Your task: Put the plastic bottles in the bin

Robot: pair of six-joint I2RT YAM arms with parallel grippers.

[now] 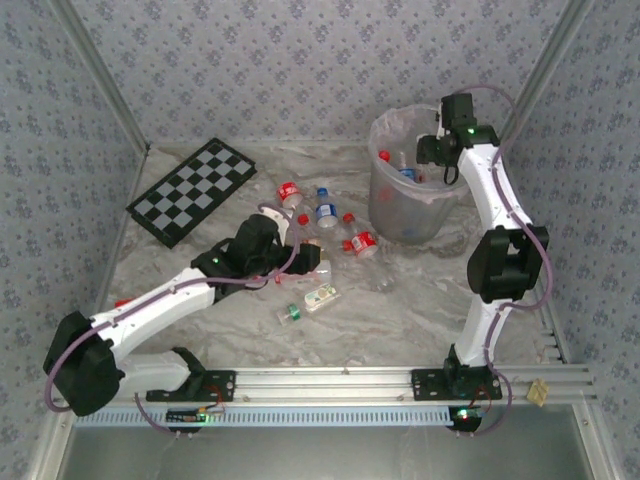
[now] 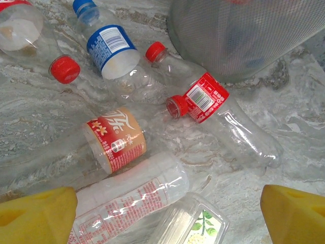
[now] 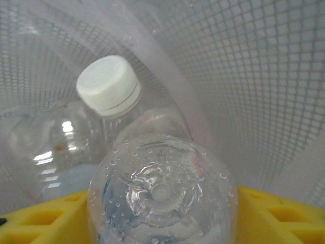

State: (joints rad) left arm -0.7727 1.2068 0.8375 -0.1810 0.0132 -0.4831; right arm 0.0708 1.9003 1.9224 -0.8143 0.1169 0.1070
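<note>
Overhead, loose plastic bottles (image 1: 325,215) are seen mid-frame on the surface (image 1: 420,290), left of the bin (image 1: 400,215). The left jaws are nearer them, and the right jaws are held at the bin's mouth.

From the left wrist, the left jaws are spread wide and empty. A clear red-printed bottle (image 2: 132,195) lies just ahead between them, its long axis running lower left to upper right.

From the right wrist, a bottle base (image 3: 162,195) is framed between the right jaws inside the bin. Whether it is gripped cannot be told.
</note>
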